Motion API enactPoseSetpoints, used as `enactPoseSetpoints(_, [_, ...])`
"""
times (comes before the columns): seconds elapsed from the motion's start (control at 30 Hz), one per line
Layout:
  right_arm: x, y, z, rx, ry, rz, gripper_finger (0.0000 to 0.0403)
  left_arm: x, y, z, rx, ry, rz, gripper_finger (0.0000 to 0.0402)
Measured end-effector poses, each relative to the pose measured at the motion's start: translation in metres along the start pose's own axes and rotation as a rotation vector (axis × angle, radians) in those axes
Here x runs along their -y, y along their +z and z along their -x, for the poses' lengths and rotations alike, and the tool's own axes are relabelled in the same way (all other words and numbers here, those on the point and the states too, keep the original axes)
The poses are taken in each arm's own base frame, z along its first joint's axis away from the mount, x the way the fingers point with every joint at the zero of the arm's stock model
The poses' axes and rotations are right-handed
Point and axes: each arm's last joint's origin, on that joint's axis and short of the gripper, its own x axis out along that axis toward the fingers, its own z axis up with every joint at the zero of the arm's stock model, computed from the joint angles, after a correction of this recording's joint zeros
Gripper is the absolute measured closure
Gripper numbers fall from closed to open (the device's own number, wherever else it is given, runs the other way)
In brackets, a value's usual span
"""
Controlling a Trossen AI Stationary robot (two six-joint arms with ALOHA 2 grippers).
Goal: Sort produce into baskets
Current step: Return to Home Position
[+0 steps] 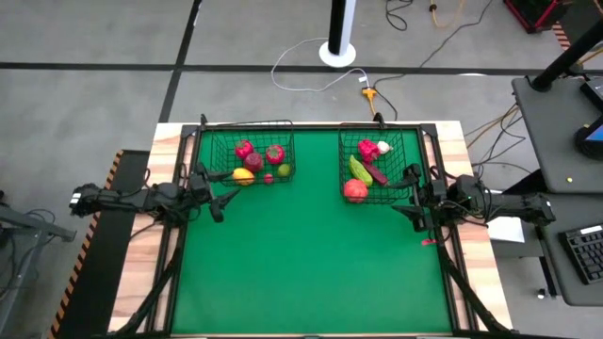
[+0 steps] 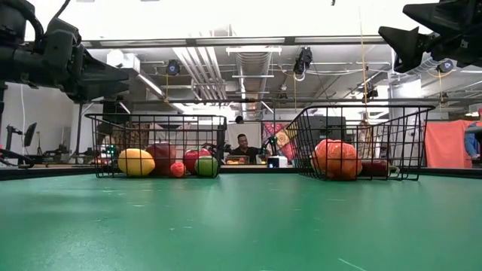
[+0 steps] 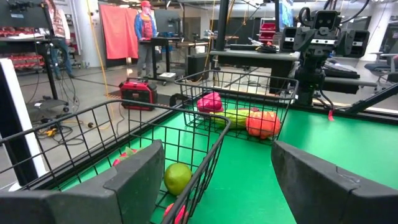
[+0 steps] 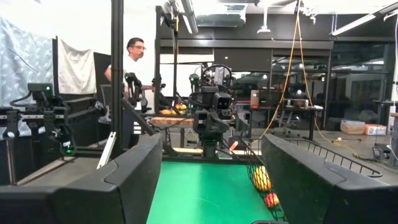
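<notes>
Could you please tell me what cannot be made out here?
Low view: the orange-red piece hides what lies behind it in the right basket.
Left wrist view: the left gripper and the bottom edge cut off the left basket around the lime.
Right wrist view: the right gripper hides the left basket beyond a yellow piece.
High view: one red piece is too small to name.
</notes>
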Motion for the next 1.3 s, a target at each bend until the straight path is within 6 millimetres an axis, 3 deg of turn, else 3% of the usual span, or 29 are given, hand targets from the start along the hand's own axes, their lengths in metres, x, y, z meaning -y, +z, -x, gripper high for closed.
enactPoseSetpoints(1.3, [0.0, 0.0, 0.0, 0.0, 0.0, 0.0, 0.0143, 0.0, 0.0, 0.0, 0.0, 0.0, 0.0, 0.0124])
